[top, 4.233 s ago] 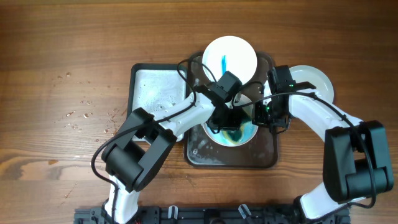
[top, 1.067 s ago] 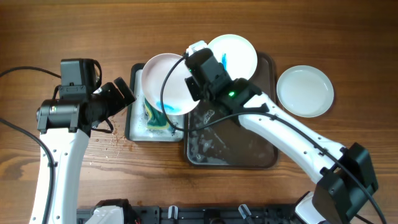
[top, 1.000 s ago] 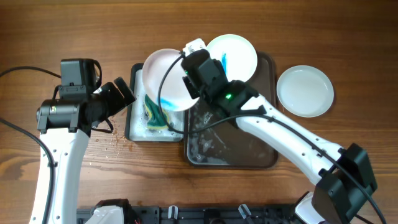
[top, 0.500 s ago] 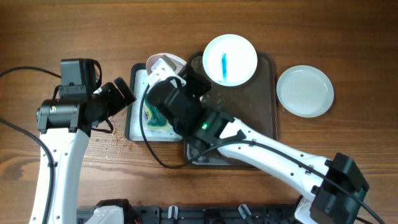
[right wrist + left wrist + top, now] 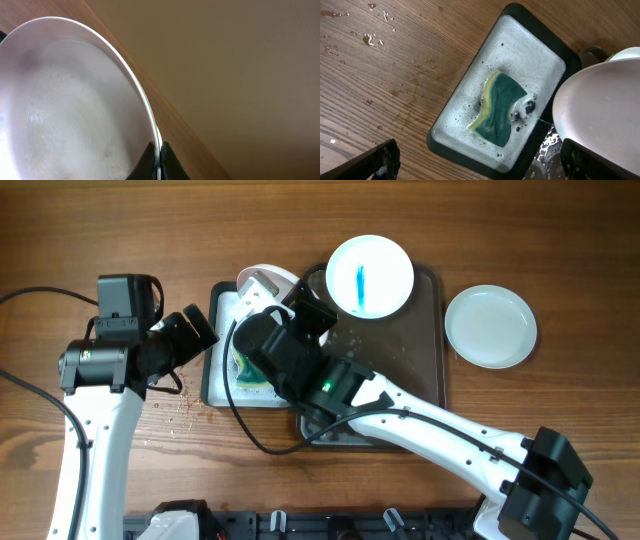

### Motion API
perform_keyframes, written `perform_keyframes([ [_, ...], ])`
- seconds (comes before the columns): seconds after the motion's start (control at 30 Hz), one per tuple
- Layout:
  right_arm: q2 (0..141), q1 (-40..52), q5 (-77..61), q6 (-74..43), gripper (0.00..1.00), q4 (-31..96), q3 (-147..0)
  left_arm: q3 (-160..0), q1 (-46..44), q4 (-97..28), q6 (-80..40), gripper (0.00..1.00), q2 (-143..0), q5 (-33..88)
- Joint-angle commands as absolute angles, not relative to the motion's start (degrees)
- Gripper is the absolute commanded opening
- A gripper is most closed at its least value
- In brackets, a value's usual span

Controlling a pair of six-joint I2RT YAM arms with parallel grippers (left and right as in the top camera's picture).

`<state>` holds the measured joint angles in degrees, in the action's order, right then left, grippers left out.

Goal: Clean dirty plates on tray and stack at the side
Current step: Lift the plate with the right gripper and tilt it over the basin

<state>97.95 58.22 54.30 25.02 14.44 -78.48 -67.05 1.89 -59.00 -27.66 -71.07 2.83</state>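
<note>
My right gripper (image 5: 158,156) is shut on the rim of a white plate (image 5: 65,100). It holds this plate (image 5: 262,280) tilted on edge above the far end of the soapy tray (image 5: 221,320). A green and yellow sponge (image 5: 500,107) lies in the foam of that tray (image 5: 520,55). My left gripper (image 5: 482,167) hangs open and empty over the table beside the tray's left edge, left of the held plate (image 5: 605,110). A dirty plate with a blue streak (image 5: 370,275) rests at the far end of the brown tray (image 5: 438,380). A clean plate (image 5: 490,327) sits on the table to the right.
Water drops (image 5: 370,39) are scattered on the wood left of the soapy tray. Wet foam (image 5: 325,420) covers the near part of the brown tray. My right arm (image 5: 420,425) lies across that tray from the lower right.
My right arm has carried the white plate left off the brown tray and tipped it on edge over the soapy tray. In the last half second it barely moved. The left arm had already moved left and opened its gripper.
</note>
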Motion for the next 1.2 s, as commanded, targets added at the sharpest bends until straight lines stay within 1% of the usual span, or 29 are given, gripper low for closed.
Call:
perform_keyframes([
  [0.0, 98.4, 58.6, 56.0, 25.5, 0.04, 13.9, -79.3, -67.8, 2.2, -59.0, -27.2, 1.00, -70.7, 1.9],
  [0.93, 98.4, 58.6, 55.7, 25.3, 0.04, 13.8, -79.3, -67.8, 2.2, -59.0, -27.2, 1.00, -70.7, 1.9],
  [1.17, 98.4, 58.7, 55.7, 21.9, 0.04, 13.8, -79.3, -67.8, 2.2, -59.0, -27.2, 1.00, -70.7, 1.9],
])
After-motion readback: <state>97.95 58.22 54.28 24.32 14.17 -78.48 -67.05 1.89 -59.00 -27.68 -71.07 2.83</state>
